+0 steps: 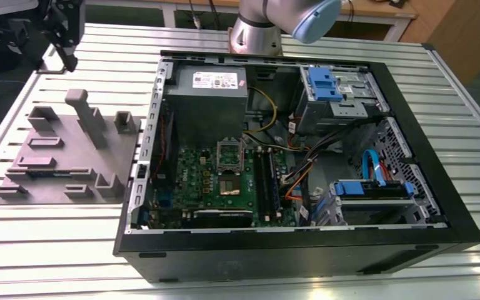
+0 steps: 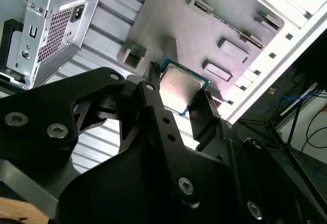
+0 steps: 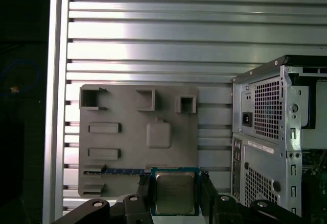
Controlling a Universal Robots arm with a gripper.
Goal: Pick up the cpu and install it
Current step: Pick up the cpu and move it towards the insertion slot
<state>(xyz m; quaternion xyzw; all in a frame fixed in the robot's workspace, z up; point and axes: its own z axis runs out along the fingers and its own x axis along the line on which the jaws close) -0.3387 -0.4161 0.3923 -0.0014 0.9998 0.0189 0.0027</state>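
Note:
The cpu (image 3: 174, 192) is a flat square chip with a silver top and a dark rim. It sits between the two black fingers of my gripper (image 3: 175, 197), which is shut on its two opposite edges. In the second wrist view the cpu (image 2: 181, 89) shows in the same hold, in the gripper (image 2: 180, 95). I am holding it in the air above the grey moulded plate (image 3: 138, 147), over the plate's edge. In the exterior view the open computer case (image 1: 299, 250) shows the green motherboard (image 1: 223, 181) with its cpu socket (image 1: 229, 153).
The grey plate (image 1: 65, 156) with upright blocks lies on the slatted metal table (image 1: 40, 250), at the exterior view's left of the case. Inside the case are a grey power supply (image 1: 210, 84), blue drive brackets (image 1: 324, 84) and cable bundles (image 1: 307, 156). The arm (image 1: 265, 25) stands behind the case.

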